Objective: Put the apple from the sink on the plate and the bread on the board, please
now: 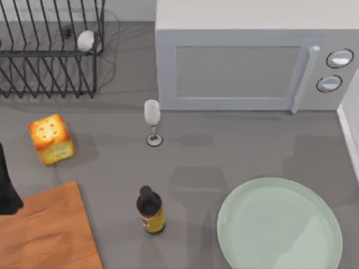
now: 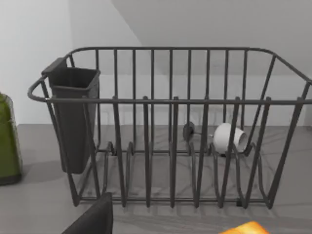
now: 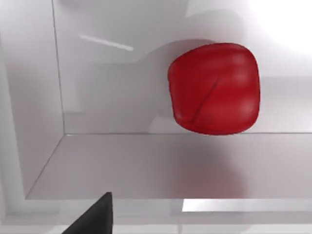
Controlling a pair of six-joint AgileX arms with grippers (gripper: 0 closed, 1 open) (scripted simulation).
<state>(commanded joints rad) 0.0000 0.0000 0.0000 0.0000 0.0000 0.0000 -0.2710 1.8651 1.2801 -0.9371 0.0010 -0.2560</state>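
Where sink walls meet, apple beyond right pincer

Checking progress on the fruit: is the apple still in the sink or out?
In the sink: the apple lies on the basin floor between the pale sink walls, and the plate is bare.

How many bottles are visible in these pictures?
2. A dark bottle stands between the board and the plate; a green bottle stands beside the rack. Others may be hidden.
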